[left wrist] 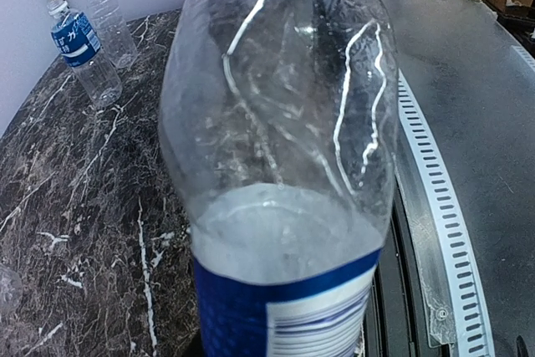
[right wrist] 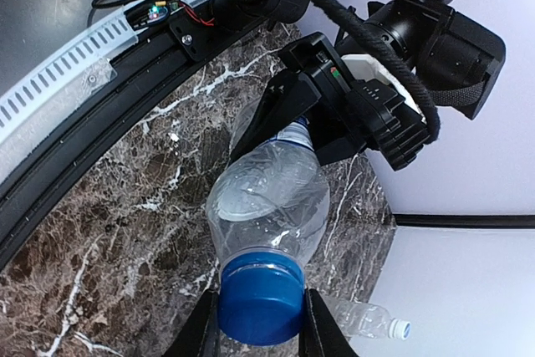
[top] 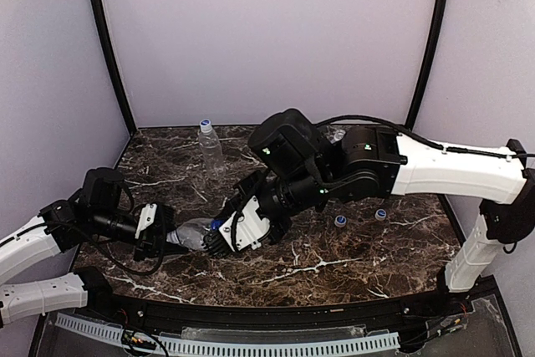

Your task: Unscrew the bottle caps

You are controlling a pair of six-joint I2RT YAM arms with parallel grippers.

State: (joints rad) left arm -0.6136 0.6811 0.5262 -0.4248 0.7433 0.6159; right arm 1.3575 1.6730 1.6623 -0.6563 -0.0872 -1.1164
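Item: dark blue cap (right wrist: 259, 294), unscrewing step in hand.
I have left gripper (top: 160, 236) clenching bottle (top: 191, 233) at 8 o'clock, right gripper (right wrist: 261, 323) grasping the cap; next, I'd twist counterclockwise.

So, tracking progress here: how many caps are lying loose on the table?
2, both on the table, right half: one cap, and a second cap just right of it, not touching. Others may hide beneath the right arm.
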